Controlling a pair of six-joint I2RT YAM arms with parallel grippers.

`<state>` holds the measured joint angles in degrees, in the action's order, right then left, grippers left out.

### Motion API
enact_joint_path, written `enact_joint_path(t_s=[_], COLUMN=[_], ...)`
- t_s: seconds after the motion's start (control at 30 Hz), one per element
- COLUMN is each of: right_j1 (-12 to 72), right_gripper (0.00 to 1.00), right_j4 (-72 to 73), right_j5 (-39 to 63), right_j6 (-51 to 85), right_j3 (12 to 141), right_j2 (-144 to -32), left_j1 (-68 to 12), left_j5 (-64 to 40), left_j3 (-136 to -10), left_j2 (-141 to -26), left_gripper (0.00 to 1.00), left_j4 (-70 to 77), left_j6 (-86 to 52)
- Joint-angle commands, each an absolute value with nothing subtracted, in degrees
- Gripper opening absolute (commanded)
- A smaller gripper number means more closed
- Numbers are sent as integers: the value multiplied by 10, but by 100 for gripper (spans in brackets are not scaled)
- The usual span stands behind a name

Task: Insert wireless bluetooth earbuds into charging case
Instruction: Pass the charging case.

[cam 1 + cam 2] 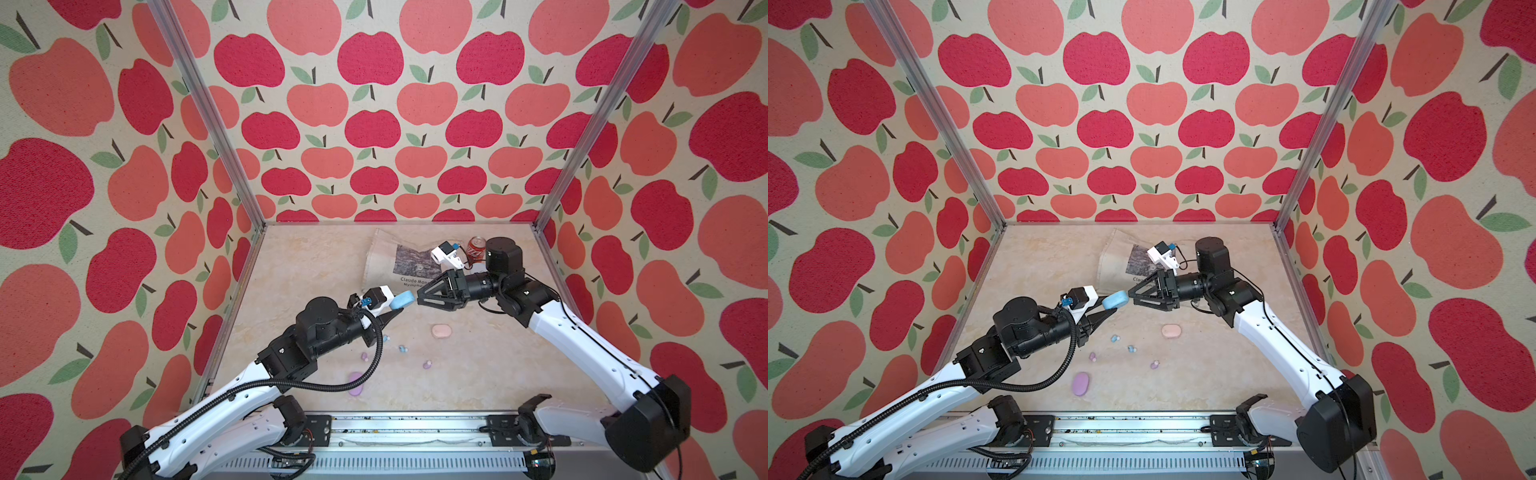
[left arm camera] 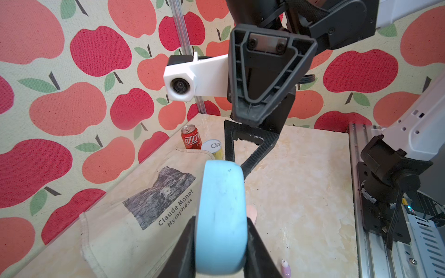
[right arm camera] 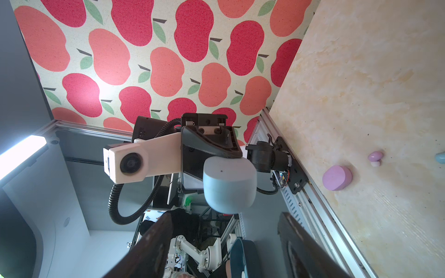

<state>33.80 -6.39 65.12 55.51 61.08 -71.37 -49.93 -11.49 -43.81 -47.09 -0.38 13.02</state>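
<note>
My left gripper (image 1: 397, 307) (image 2: 221, 220) is shut on a light blue oval charging case (image 1: 403, 300) (image 1: 1115, 300) (image 2: 221, 216), held above the table with its lid closed. My right gripper (image 1: 419, 299) (image 3: 226, 216) is open and points at the case's free end (image 3: 228, 185), a short gap away. On the table below lie two light blue earbuds (image 1: 386, 337) (image 1: 402, 348) and two lilac earbuds (image 1: 364, 356) (image 1: 427, 365). A pink case (image 1: 441, 331) and a lilac case (image 1: 1080, 383) (image 3: 337, 177) also lie there. No pink earbuds show.
A cream tote bag (image 1: 399, 257) (image 2: 134, 216) with a grey print lies at the back. Beside it stand a red can (image 1: 476, 248) (image 2: 191, 139) and a yellow can (image 2: 214, 148). A metal rail (image 1: 415, 428) runs along the front edge.
</note>
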Motion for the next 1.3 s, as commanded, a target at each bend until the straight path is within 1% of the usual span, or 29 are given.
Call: enact_joint_path(t_s=[0.0, 0.23, 0.47, 0.93, 1.03, 1.2, 1.27], right_j1=[350, 372, 377, 381, 381, 383, 383], right_gripper=[73, 71, 64, 53, 49, 37, 34], right_j4=[-65, -4, 25, 45, 45, 53, 59], right_j5=[645, 641, 638, 643, 644, 647, 649], right_j6=[539, 574, 594, 611, 612, 617, 621], right_j3=[634, 635, 631, 637, 635, 633, 632], right_j2=[-729, -754, -765, -779, -779, -781, -781], left_j1=[-504, -508, -509, -509, -509, -509, -508], left_j5=[-127, -120, -121, -114, -115, -107, -100], left_j3=[-456, -458, -460, -461, -461, -461, -460], left_j2=[-479, -486, -488, -494, -496, -500, -502], left_gripper=[10, 10, 10, 10, 10, 10, 11], left_j4=[18, 26, 23, 23, 23, 23, 22], left_j6=[133, 132, 133, 134, 135, 131, 127])
